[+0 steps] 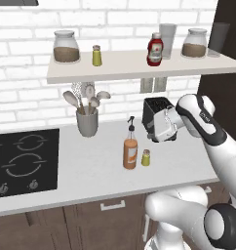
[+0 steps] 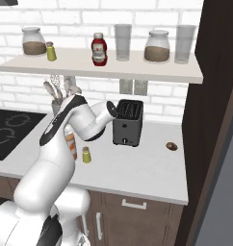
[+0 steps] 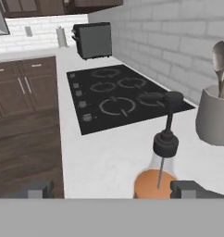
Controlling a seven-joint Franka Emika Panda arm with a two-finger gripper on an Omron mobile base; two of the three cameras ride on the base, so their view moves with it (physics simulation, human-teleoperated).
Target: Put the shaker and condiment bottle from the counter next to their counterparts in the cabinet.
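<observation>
The condiment bottle [image 1: 130,151] stands upright on the counter, orange with a black pour spout. The small olive shaker [image 1: 146,157] stands just right of it, also visible from the right base [image 2: 86,154]. My gripper [image 1: 159,128] hangs in front of the toaster, up and to the right of the bottle, holding nothing. In the hand view the gripper [image 3: 113,190] is open, and the bottle [image 3: 162,152] rises near its right fingertip [image 3: 188,189]. On the cabinet shelf [image 1: 120,72] stand the counterparts: a yellow-green shaker [image 1: 96,55] and a red ketchup bottle [image 1: 155,49].
A grey utensil holder [image 1: 87,122] with spoons stands left of the bottle by the wall. The black stove [image 1: 25,161] lies further left. A dark toaster [image 2: 128,122] sits behind my arm. The shelf also holds two jars [image 1: 66,47] and two glasses [image 1: 167,34].
</observation>
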